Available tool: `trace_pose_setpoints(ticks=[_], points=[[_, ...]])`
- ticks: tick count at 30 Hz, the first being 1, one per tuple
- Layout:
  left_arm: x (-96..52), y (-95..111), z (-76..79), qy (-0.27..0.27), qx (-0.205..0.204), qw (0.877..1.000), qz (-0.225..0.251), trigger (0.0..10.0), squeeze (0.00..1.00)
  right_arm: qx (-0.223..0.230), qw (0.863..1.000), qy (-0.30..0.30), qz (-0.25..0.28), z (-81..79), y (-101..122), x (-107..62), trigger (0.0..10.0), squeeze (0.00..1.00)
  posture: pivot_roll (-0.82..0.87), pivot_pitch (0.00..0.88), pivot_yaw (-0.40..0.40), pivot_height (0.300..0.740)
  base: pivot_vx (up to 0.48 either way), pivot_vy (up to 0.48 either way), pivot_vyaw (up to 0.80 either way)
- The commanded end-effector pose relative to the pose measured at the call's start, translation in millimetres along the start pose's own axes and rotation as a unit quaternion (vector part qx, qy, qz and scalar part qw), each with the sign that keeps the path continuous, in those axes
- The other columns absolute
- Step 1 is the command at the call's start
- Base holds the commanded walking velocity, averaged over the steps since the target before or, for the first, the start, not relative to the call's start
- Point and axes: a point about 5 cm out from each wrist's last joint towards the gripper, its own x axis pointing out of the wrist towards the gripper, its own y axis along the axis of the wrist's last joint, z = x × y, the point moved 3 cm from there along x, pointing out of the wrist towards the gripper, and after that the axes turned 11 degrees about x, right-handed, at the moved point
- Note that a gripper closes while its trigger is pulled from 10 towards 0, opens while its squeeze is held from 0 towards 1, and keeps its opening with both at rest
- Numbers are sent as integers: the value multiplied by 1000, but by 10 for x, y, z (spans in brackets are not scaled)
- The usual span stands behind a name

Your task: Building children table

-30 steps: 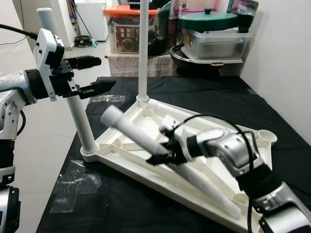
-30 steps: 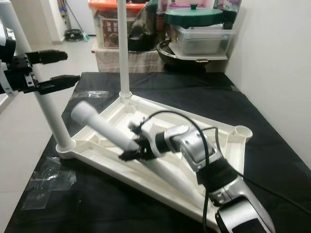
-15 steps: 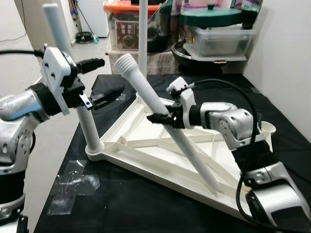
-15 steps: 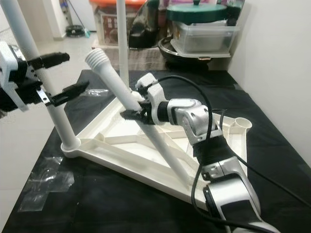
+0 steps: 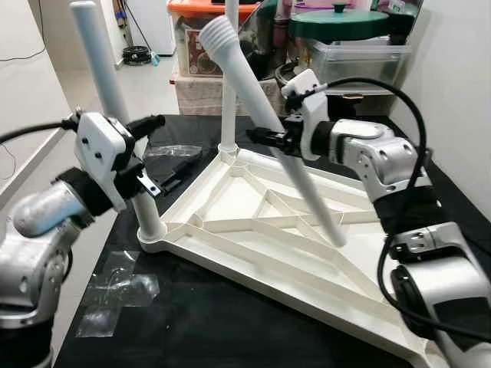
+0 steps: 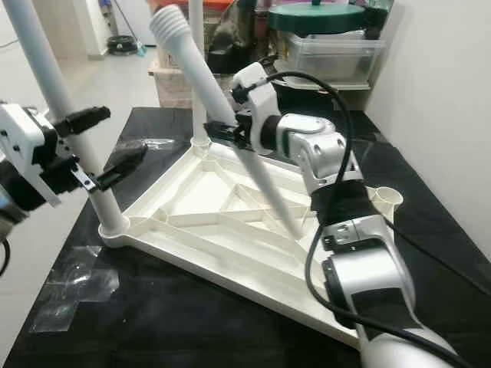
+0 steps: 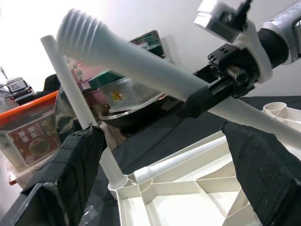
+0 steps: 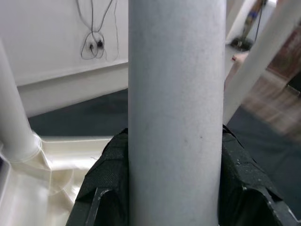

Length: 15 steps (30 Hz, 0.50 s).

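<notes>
A counter (image 5: 230, 322) draped in black cloth stands against a clutter of storage tubs and pots, and on it lies the white tabletop (image 5: 253, 230), upside down with its ribbed underside showing, so the corner sockets face up to take the legs. Two legs are in place already: the near-left leg (image 5: 115, 115) stands upright in the tabletop's near-left corner socket, and the far leg (image 5: 228, 84) rises from the corner behind it. The socket at the tabletop's right corner (image 6: 386, 198) is still bare.

The right hand (image 5: 270, 138) is closed around the loose leg (image 5: 265, 123) near its middle and carries it above the tabletop, clear of the ribs, which looks like a way to swing it about freely before seating it. Its long axis runs on a steep slant: the ridged, threaded end (image 5: 218, 32) points up and toward the head camera, while the plain end points down at the tabletop's middle. As I judge it, that ridged end has to be turned downward to meet a socket.

The left hand (image 5: 157, 149) hovers just beside the near-left leg with its fingers spread apart and gripping nothing, perhaps ready to steady it.
</notes>
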Motion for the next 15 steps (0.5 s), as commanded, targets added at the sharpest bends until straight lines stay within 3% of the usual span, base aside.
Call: trace_pose_setpoints(ticks=[1, 4, 5, 7, 13, 15], points=[[7, -13, 59, -1, 5, 1000, -7, 10000, 0, -83, 996, -9, -13, 12, 16, 14, 0, 0, 26, 0, -80, 740, 0, 0, 0], [11, -41, 137, 3, -3, 1000, -13, 10000, 0, -179, 982, -1, -63, -12, -176, 59, 0, 0, 31, 0, -88, 740, 0, 0, 0], [11, -41, 137, 3, -3, 1000, -13, 10000, 0, -179, 982, -1, -63, -12, -176, 59, 0, 0, 31, 0, -88, 740, 0, 0, 0], [3, -61, 205, 5, -6, 1000, -21, 10000, 0, -243, 963, -18, -115, 27, -475, 112, 0, 0, 33, 0, -91, 740, 0, 0, 0], [-9, -70, 258, 9, -16, 1000, -25, 10000, 0, -236, 958, -34, -157, 91, -776, 118, 0, 0, 41, 0, -100, 740, 0, 0, 0], [-14, -94, 319, 8, -17, 999, -31, 10000, 0, -191, 961, -65, -190, 181, -1056, 79, 0, 0, 41, 0, -103, 740, 0, 0, 0]])
